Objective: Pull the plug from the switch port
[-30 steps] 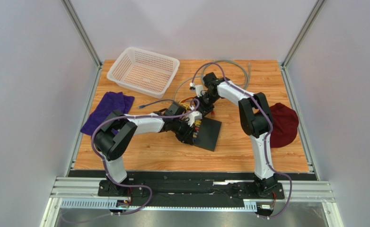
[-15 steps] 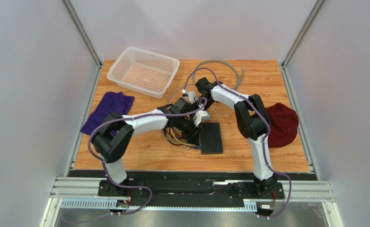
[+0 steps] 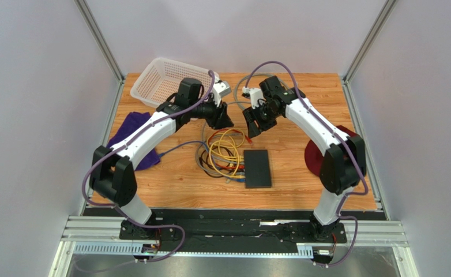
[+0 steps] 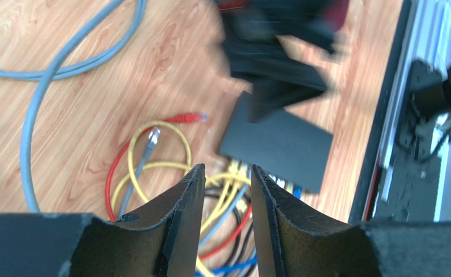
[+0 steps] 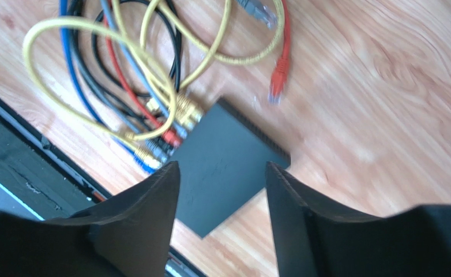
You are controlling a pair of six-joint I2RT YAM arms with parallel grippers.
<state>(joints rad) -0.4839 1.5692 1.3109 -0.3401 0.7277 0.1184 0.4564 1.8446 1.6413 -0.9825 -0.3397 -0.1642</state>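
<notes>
The flat black switch (image 3: 258, 168) lies on the wooden table, with several coloured cables (image 3: 221, 154) plugged into its left edge. It also shows in the left wrist view (image 4: 277, 141) and the right wrist view (image 5: 228, 167). A red plug (image 5: 277, 83) lies loose on the wood just beyond the switch, next to a loose grey plug (image 5: 256, 11); the red plug also shows in the left wrist view (image 4: 190, 118). My left gripper (image 3: 222, 118) is open and empty, raised behind the cables. My right gripper (image 3: 251, 127) is open and empty, raised above the red plug's end.
A white mesh basket (image 3: 153, 81) stands at the back left. A purple cloth (image 3: 131, 135) lies at the left and a maroon cloth (image 3: 312, 156) at the right under my right arm. A long grey cable (image 3: 294, 86) loops at the back.
Both grippers have lifted off the switch and cables and drawn back toward the far side. The switch turned from slanted to square with the table edge. The cable bundle now lies uncovered.
</notes>
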